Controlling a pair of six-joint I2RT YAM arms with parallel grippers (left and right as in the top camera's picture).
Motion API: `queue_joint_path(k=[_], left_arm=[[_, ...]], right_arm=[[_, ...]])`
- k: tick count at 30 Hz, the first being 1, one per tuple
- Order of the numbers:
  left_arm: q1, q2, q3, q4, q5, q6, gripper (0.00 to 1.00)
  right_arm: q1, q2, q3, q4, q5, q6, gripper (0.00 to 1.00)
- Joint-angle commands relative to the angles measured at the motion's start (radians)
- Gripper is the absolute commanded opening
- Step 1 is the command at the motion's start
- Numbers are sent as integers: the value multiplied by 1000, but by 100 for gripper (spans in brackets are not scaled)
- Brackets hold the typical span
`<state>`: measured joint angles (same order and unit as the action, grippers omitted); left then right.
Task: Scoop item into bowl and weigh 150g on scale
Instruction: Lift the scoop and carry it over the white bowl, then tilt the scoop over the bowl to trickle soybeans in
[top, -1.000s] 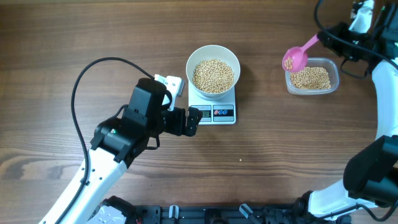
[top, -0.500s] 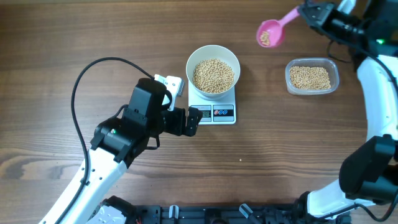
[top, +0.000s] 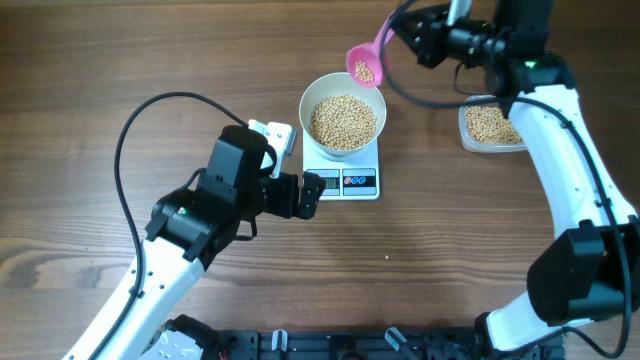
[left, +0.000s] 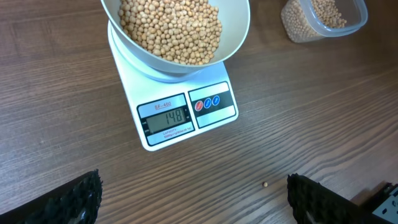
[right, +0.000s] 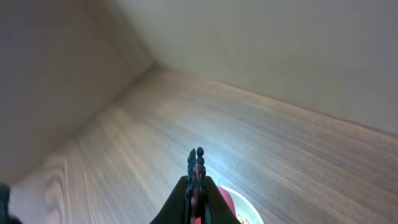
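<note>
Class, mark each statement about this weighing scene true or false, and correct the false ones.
1. The round white bowl sits on the flat white digital scale. True.
2. The pink plastic scoop is empty. False: it carries a few tan beans.
3. The right gripper is shut on the scoop's handle. True.
4. The left gripper clamps the scale. False: it is open, holding nothing.
5. The clear plastic tub is empty. False: it holds beans.
</note>
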<state>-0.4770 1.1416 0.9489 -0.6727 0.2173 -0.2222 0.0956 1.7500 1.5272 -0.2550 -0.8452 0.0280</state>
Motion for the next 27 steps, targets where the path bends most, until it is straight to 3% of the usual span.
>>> queue_joint_path(k=[1, 7, 27], left_arm=[[-5, 5, 0, 3, -2, 5, 100], [-5, 5, 0, 3, -2, 5, 100], [-5, 5, 0, 3, -2, 5, 100]], right_arm=[[45, -24, 0, -35, 26, -220, 4], [87, -24, 0, -97, 61, -377, 4], [158, -22, 0, -68, 157, -390, 4]])
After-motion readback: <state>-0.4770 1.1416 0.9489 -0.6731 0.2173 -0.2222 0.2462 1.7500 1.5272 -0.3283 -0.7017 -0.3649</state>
